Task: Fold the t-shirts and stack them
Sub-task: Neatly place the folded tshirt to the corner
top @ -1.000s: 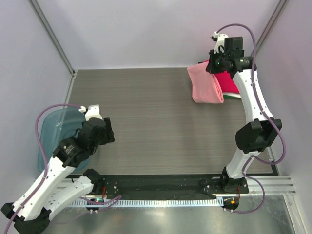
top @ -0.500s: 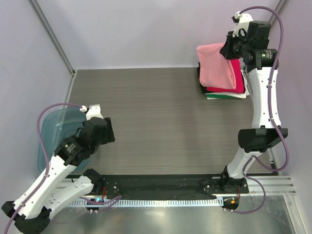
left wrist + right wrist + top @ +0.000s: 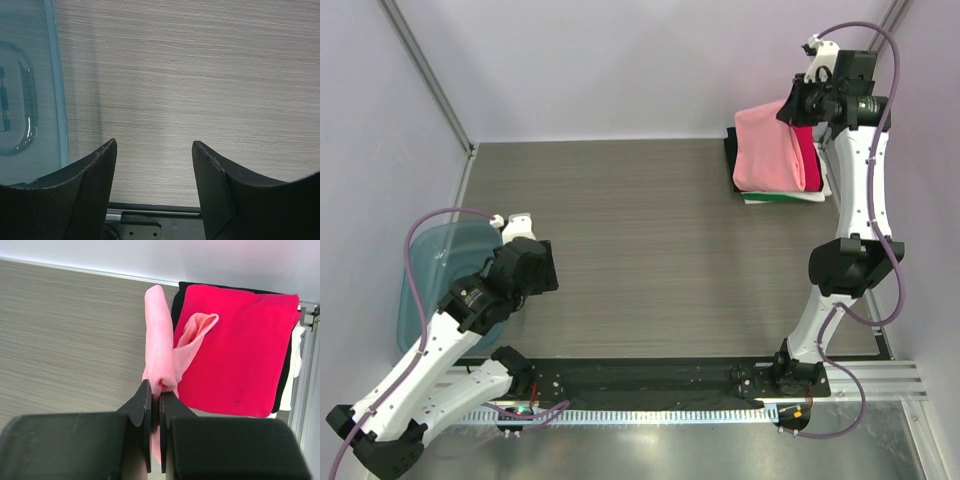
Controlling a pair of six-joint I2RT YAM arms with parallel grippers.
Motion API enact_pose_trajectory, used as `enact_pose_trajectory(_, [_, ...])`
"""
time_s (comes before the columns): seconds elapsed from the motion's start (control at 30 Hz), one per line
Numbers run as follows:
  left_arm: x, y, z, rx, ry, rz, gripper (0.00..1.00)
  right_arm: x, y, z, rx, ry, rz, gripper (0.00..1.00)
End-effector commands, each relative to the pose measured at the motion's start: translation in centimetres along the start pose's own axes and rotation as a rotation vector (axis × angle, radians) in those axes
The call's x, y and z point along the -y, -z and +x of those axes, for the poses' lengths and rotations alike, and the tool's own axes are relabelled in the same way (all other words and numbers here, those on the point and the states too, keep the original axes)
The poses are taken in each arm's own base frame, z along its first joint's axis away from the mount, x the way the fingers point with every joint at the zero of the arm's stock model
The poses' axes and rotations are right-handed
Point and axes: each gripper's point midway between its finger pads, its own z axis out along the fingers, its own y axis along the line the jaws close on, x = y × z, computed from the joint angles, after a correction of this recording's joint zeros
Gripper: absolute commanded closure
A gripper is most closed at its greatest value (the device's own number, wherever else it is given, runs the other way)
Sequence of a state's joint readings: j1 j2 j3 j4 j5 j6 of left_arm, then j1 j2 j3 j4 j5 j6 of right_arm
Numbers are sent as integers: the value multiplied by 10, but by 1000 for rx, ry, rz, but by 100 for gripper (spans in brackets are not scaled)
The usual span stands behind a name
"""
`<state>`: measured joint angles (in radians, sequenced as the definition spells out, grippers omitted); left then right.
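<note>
**A:** Up in the far right corner with the right pincer (image 3: pixel 155 390): clamps fully shut on a fold of the salmon-pink t-shirt (image 3: pixel 161 347).

**B:** Dangles that cloth over the left side of the stack. Touching or not, hard to tell. On top there, the magenta-red t-shirt (image 3: pixel 235 347); beneath, the black t-shirt (image 3: pixel 176 302), then slivers of the white t-shirt (image 3: pixel 295 374) and the green t-shirt (image 3: pixel 778 199).

**A:** And over at the left pincer (image 3: pixel 154 146)?

**B:** Gapes well open, grips nothing. Hovers above bare tabletop (image 3: pixel 200 65), just beside the blue bin (image 3: pixel 30 75).
</note>
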<state>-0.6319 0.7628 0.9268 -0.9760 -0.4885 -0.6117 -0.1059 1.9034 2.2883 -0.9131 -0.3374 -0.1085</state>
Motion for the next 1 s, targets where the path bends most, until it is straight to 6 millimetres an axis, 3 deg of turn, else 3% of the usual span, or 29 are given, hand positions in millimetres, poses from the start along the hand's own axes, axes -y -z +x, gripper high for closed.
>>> enact_pose_trajectory(0.0, [3,-3,-9,37,9,5,37,4,7,-28,88,45,-22,99])
enact_pose_trajectory(0.07, [3,-3,-8,35,8,3,37,14,4,-30,97,44,-7,99])
enact_pose_trajectory(0.3, [4,-7,-6,16,-3,-10,37,50,-32,-24,102,27,18,99])
enact_pose_trajectory(0.5, [3,-9,-5,11,-4,-26,37,84,-74,-18,134,32,53,99])
enact_pose_trajectory(0.7, [1,-13,-3,-4,-11,-50,37,119,-120,0,148,-19,124,99])
enact_pose_trajectory(0.77, [1,-14,-2,-12,-16,-56,37,136,-135,15,130,-64,187,99])
enact_pose_trajectory(0.97, [1,-16,-1,-20,-22,-66,37,171,-160,49,110,-193,325,99])
